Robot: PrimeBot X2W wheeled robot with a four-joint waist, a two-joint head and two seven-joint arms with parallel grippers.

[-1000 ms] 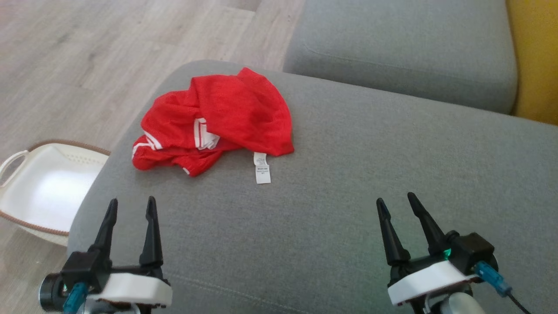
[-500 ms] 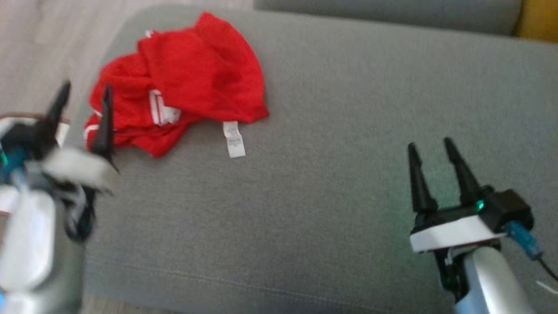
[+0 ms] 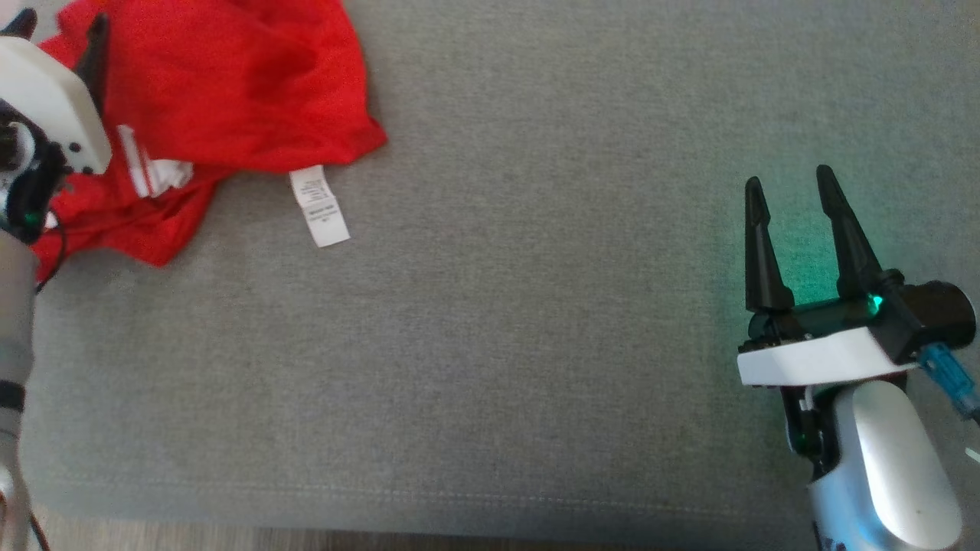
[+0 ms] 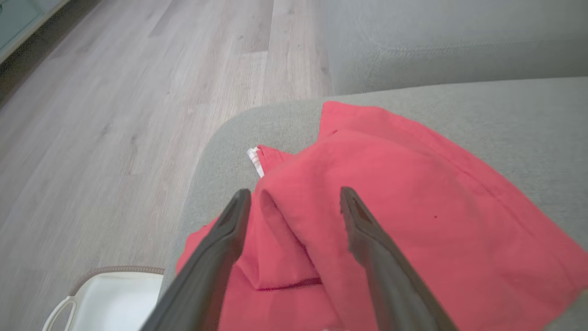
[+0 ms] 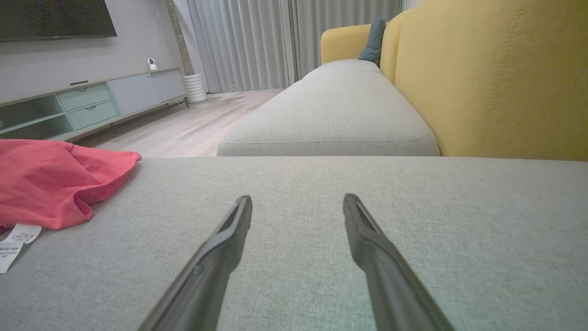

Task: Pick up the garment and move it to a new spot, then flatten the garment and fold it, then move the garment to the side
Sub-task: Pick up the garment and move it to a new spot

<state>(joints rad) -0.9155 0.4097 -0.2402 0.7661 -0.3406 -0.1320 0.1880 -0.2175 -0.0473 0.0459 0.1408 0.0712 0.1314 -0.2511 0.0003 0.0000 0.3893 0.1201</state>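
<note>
Cushion: a broad grey sofa seat [image 3: 536,344] spans the head view, its seam running along the 6 o'clock edge.
Backrest: yellow upholstery [image 5: 496,78] rises at 2 o'clock in the right wrist view, beside a second grey seat [image 5: 330,110] at 12 o'clock.
Floor: pale wood planks [image 4: 115,115] lie from 9 to 12 o'clock in the left wrist view.
Garment: red cloth [image 3: 230,84], crumpled with white trim, lies on the cushion at 10 o'clock in the head view, near the cushion's rounded corner.
Basket: a white tub with a brown rim [image 4: 115,268] stands on the floor at 7 o'clock in the left wrist view.
Left gripper: the pincer [image 4: 295,192] stands spread wide over the garment, one finger on each side of a raised fold; whether it touches the cloth I cannot tell.
Right gripper: the pincer [image 3: 789,177] is spread wide and holds nothing, at 4 o'clock in the head view over bare cushion, well apart from the garment.
Care label: a white tag [image 3: 319,205] lies flat on the cushion at the garment's 5 o'clock edge.
</note>
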